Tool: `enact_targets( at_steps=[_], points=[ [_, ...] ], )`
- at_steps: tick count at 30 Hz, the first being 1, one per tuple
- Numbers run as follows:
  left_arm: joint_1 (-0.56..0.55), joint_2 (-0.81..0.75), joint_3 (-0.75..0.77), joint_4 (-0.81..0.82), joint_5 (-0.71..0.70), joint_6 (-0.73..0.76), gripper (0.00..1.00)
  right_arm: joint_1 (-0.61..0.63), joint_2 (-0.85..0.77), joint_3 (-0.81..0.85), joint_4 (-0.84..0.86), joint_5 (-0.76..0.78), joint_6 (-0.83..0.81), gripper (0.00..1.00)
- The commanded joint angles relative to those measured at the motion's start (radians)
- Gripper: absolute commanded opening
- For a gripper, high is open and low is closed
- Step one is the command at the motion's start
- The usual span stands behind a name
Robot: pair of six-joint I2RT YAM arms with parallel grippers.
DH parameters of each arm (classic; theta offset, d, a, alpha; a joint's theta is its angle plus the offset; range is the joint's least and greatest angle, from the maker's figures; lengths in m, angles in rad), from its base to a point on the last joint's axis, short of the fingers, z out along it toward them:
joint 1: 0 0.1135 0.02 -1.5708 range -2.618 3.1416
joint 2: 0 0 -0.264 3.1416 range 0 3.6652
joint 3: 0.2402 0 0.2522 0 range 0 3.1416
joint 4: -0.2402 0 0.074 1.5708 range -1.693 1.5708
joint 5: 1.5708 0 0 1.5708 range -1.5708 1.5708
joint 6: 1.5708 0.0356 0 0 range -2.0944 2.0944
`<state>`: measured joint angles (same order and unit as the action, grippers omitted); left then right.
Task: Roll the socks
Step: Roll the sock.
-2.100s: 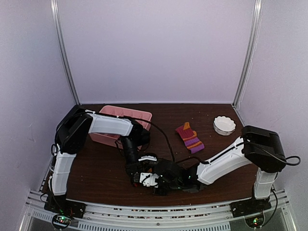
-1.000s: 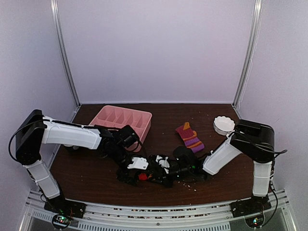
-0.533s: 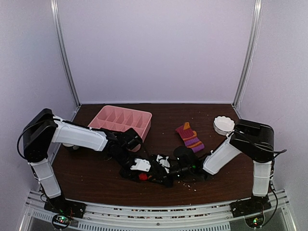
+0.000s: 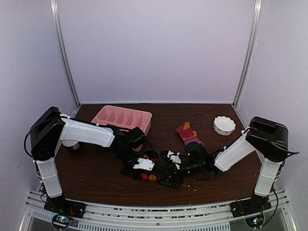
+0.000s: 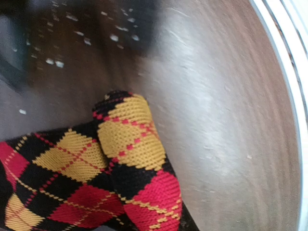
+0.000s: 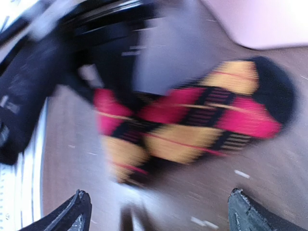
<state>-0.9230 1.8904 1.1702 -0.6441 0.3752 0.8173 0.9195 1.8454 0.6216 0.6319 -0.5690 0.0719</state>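
Observation:
A red, yellow and black argyle sock [image 5: 96, 173] lies folded near the table's front edge, a small patch of it showing between the two arms [image 4: 147, 176]. It fills the bottom of the left wrist view and runs out of frame where the jaws are. My left gripper [image 4: 143, 166] sits on it, fingers hidden, apparently shut on the fabric. My right gripper [image 6: 161, 216] is open, its fingertips [image 6: 79, 211] wide apart, with the blurred argyle sock [image 6: 192, 125] lying just ahead of them, untouched. A purple, orange and dark red striped sock [image 4: 189, 135] lies flat behind the right arm.
A pink compartment tray [image 4: 122, 117] stands at the back left, close behind the left forearm. A white fluted bowl [image 4: 224, 125] sits at the back right. Pale crumbs dot the brown table [image 4: 96, 168] near the grippers. The metal front rail [image 5: 288, 62] runs close to the sock.
My right gripper has opened, let go of the argyle sock and drawn back to the right. My left gripper has closed in on the sock. The striped sock has not moved.

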Motion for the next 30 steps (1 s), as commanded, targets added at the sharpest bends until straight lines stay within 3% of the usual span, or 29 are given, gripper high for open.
enact_targets(
  at_steps=[1, 7, 11, 13, 17, 19, 21, 23, 24, 27, 30],
  points=[
    [0.001, -0.025, -0.013, -0.112, 0.045, -0.037, 0.18, -0.072, -0.055, -0.066, -0.230, 0.170, 0.012, 1.00],
    [0.014, 0.041, 0.062, -0.214, 0.106, -0.051, 0.19, -0.077, -0.265, -0.209, -0.072, 0.498, 0.109, 1.00],
    [0.035, 0.103, 0.123, -0.282, 0.153, -0.053, 0.19, -0.092, -0.297, -0.324, 0.177, 0.567, 0.283, 0.99],
    [0.049, 0.135, 0.159, -0.330, 0.190, -0.049, 0.19, -0.112, -0.280, -0.330, 0.238, 0.478, 0.229, 1.00],
    [0.088, 0.178, 0.207, -0.394, 0.251, -0.048, 0.19, -0.078, -0.296, -0.319, 0.150, 0.560, 0.122, 0.99],
    [0.105, 0.200, 0.228, -0.415, 0.262, -0.050, 0.19, -0.029, -0.331, -0.362, 0.196, 0.642, 0.076, 0.99],
    [0.119, 0.230, 0.252, -0.442, 0.265, -0.054, 0.20, -0.025, -0.355, -0.406, 0.272, 0.692, 0.156, 1.00],
    [0.128, 0.261, 0.273, -0.467, 0.260, -0.053, 0.20, -0.041, -0.381, -0.379, 0.171, 0.775, 0.272, 1.00],
    [0.133, 0.272, 0.281, -0.478, 0.260, -0.054, 0.20, -0.046, -0.381, -0.361, 0.144, 0.775, 0.289, 1.00],
    [0.142, 0.296, 0.297, -0.496, 0.259, -0.055, 0.20, -0.046, -0.364, -0.394, 0.269, 0.666, 0.243, 0.99],
    [0.150, 0.330, 0.326, -0.532, 0.267, -0.053, 0.20, -0.044, -0.386, -0.407, 0.250, 0.636, 0.185, 0.99]
  ],
)
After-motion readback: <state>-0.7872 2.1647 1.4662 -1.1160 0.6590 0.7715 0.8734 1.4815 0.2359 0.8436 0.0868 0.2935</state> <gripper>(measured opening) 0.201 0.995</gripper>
